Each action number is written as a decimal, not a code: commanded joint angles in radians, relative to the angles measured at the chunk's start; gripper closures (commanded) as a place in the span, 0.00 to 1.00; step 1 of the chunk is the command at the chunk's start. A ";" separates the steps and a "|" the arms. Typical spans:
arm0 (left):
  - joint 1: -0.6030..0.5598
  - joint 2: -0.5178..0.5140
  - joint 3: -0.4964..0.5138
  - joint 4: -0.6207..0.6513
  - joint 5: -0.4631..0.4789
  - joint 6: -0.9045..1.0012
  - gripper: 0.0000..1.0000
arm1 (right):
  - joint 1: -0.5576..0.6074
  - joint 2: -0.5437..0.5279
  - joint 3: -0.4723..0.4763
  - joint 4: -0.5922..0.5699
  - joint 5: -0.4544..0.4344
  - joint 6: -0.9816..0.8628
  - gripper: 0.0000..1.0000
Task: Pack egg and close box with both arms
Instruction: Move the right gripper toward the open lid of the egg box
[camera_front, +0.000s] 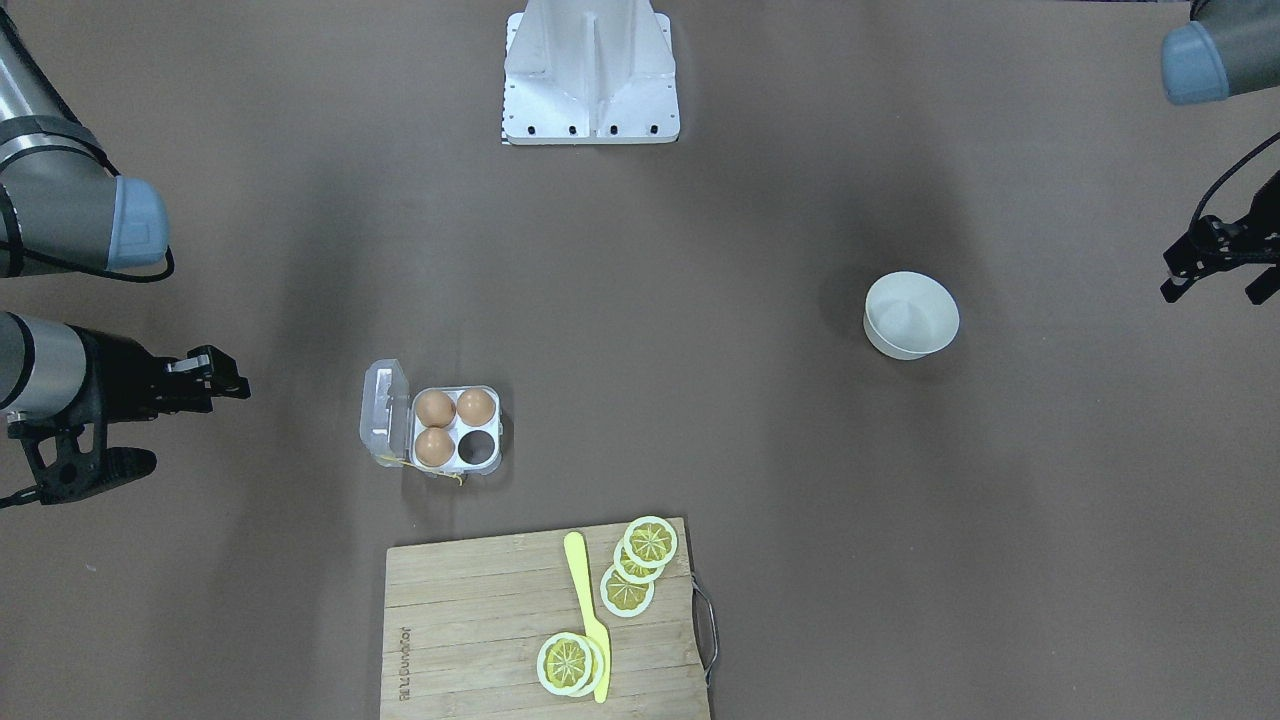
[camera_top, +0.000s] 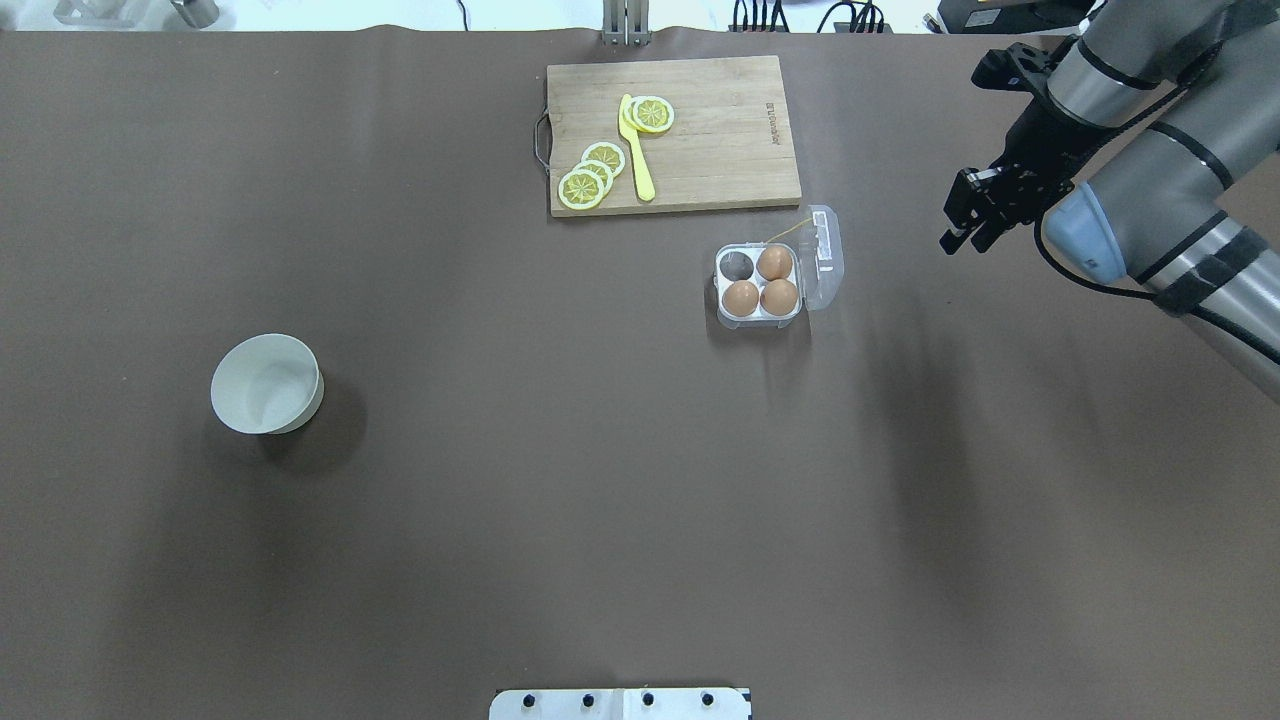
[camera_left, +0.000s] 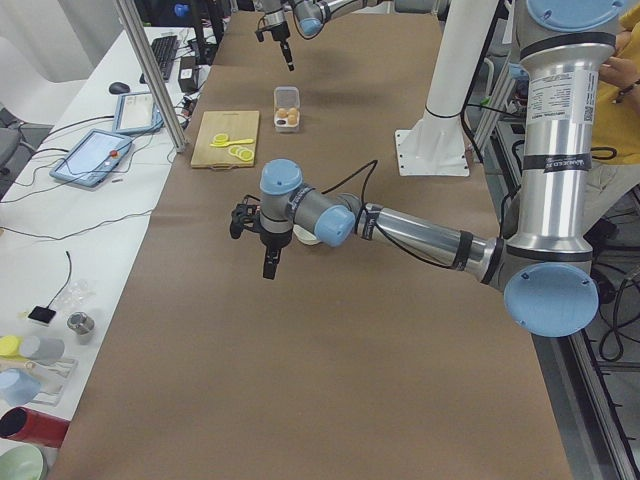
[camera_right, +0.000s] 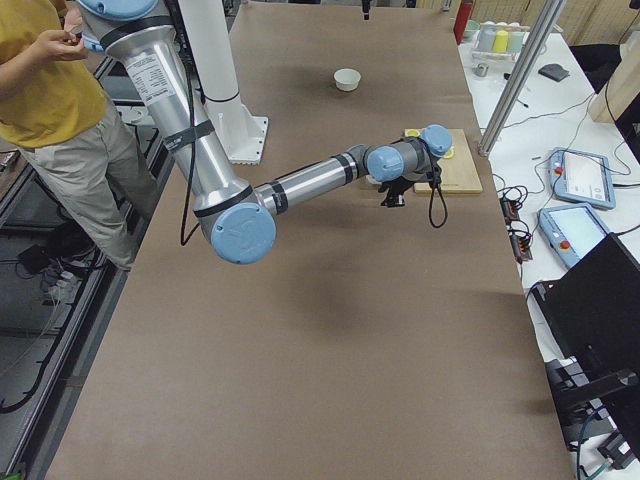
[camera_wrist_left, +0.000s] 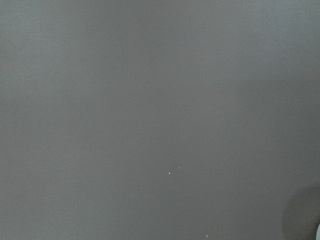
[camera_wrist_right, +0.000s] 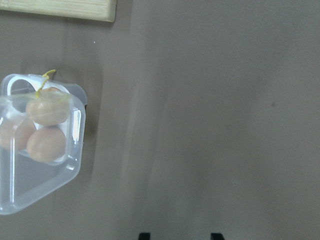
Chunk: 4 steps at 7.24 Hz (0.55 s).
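Note:
The clear egg box (camera_front: 492, 440) stands on the brown table with its lid (camera_front: 383, 410) open. Three alike brown eggs (camera_front: 435, 408) fill three cells, and one cell (camera_front: 479, 447) is empty. The box also shows in the overhead view (camera_top: 722, 265) and the right wrist view (camera_wrist_right: 45, 175). My right gripper (camera_front: 228, 375) is half open and empty, hovering apart from the box on its lid side; it also shows in the overhead view (camera_top: 962, 240). My left gripper (camera_front: 1215, 292) is open and empty, above the table beyond the white bowl (camera_front: 910, 315).
A wooden cutting board (camera_front: 470, 620) with lemon slices (camera_front: 628, 590) and a yellow knife (camera_front: 588, 610) lies near the box. The white base plate (camera_front: 590, 75) stands at the robot's side. A person (camera_right: 60, 90) stands beside the table.

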<state>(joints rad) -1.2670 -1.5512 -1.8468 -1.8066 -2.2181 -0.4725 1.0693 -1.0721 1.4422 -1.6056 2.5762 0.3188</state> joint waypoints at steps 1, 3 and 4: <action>-0.002 0.002 -0.014 0.003 0.002 0.000 0.02 | -0.029 0.061 -0.063 0.058 0.005 0.035 0.67; -0.003 0.008 -0.020 0.003 0.002 0.000 0.03 | -0.052 0.104 -0.089 0.061 0.005 0.043 0.82; -0.003 0.010 -0.025 0.003 0.002 0.000 0.03 | -0.071 0.127 -0.104 0.061 0.005 0.043 0.85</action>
<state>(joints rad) -1.2695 -1.5449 -1.8659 -1.8041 -2.2167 -0.4725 1.0203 -0.9745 1.3581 -1.5471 2.5815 0.3600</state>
